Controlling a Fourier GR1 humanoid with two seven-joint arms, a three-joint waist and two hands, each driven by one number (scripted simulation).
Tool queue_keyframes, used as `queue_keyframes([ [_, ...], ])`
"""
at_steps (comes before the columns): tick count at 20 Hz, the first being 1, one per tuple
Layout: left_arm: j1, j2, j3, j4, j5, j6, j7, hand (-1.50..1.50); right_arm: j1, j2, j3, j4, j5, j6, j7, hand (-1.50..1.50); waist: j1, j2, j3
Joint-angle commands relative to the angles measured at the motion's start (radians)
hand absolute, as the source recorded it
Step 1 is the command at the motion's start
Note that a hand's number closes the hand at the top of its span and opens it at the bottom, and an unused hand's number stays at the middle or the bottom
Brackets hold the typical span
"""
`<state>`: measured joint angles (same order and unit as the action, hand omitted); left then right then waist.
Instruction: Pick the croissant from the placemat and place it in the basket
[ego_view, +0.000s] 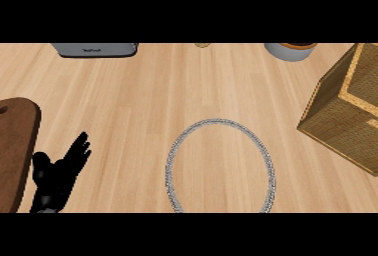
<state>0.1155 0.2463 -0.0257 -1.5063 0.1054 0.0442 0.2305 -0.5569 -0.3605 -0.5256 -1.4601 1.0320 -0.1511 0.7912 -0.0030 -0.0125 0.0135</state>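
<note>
The left hand (59, 172) rests relaxed, fingers up, near left; the right hand is out of view. No croissant shows on the oval placemat (218, 120) or in the visible part of the basket (338, 125) at right. Best lower it well inside the rim.

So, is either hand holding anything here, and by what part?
Nothing visible is held. The left hand rests open at the lower left, fingers straight. The right hand is out of view, so it cannot be judged.
</note>
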Motion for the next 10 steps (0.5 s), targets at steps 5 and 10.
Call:
queue_keyframes([
  [5, 0.032, -0.035, -0.027, 0.102, -0.024, -0.006, 0.019, 0.0, 0.041, -0.052, -0.058, -0.103, -0.092, 0.008, -0.022, -1.5, -0.004, 0.012, -0.014],
  [10, 0.036, 0.005, 0.025, 0.084, 0.02, -0.046, 0.03, 0.0, 0.102, -0.038, -0.118, -0.259, -0.126, -0.009, 0.039, -1.5, -0.012, 0.008, -0.014],
])
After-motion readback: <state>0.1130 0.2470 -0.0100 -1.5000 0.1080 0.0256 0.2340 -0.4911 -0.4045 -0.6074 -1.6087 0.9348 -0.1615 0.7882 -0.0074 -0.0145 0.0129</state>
